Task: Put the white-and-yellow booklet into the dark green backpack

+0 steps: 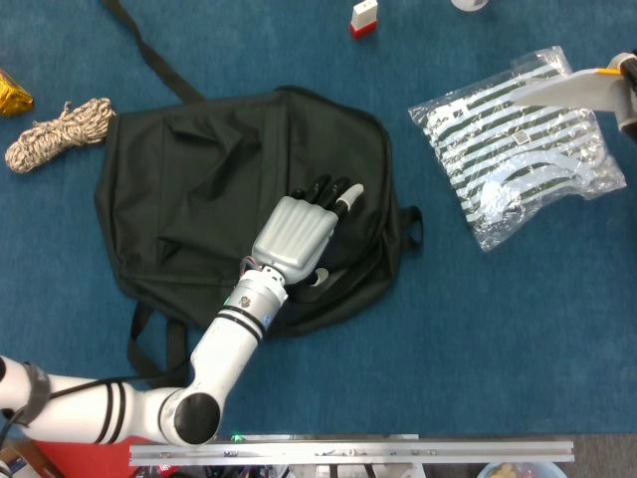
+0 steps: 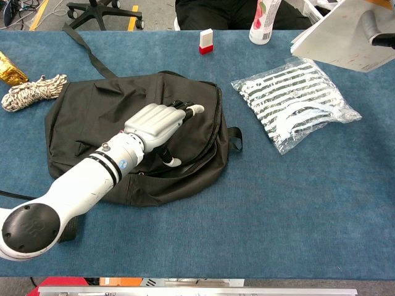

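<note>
The dark green backpack (image 1: 179,189) (image 2: 92,117) lies flat in the middle left of the blue table. My left hand (image 1: 302,227) (image 2: 157,122) rests on its right half near the zip opening, fingers stretched out, holding nothing. The white-and-yellow booklet (image 2: 342,34) (image 1: 582,90) hangs in the air at the far right, gripped by my right hand (image 2: 378,29) (image 1: 627,88), which shows only partly at the frame edge.
A clear bag of striped items (image 1: 518,149) (image 2: 293,102) lies right of the backpack, under the booklet. A rope coil (image 1: 60,131) and a gold packet (image 1: 12,92) sit at far left. A small red-and-white box (image 2: 206,41) and a bottle (image 2: 264,21) stand at the back.
</note>
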